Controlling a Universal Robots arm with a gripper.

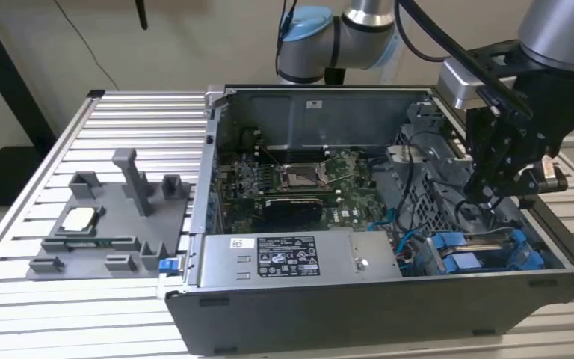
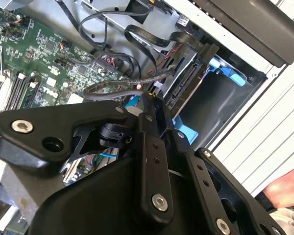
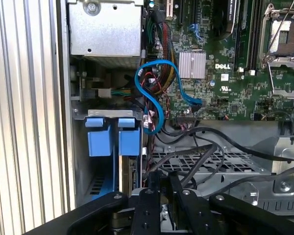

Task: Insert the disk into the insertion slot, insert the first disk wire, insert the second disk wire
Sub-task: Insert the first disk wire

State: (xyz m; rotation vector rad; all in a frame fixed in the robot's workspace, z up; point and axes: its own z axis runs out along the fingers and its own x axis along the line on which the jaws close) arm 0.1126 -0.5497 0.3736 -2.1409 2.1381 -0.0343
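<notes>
The disk sits in its blue carrier (image 1: 477, 250) inside the insertion slot (image 3: 81, 147), at the case's corner on the exterior view's right. The carrier's blue tabs (image 3: 112, 139) stick out of the bay. My gripper (image 1: 486, 196) hangs inside the case just above that bay. In the second wrist view my gripper (image 2: 148, 98) looks shut on the end of a black braided wire (image 2: 112, 89), close to the black connectors (image 2: 181, 78) at the disk's end. More black wires (image 3: 206, 147) cross in front of my gripper (image 3: 165, 183) in the first wrist view.
The open computer case holds a green motherboard (image 1: 297, 179) and a grey power-supply box (image 1: 297, 258). A blue cable (image 3: 157, 93) loops beside the bay. A grey fixture tray (image 1: 107, 224) lies on the slatted table (image 1: 28, 299). A person's hand (image 2: 289, 186) is outside the case.
</notes>
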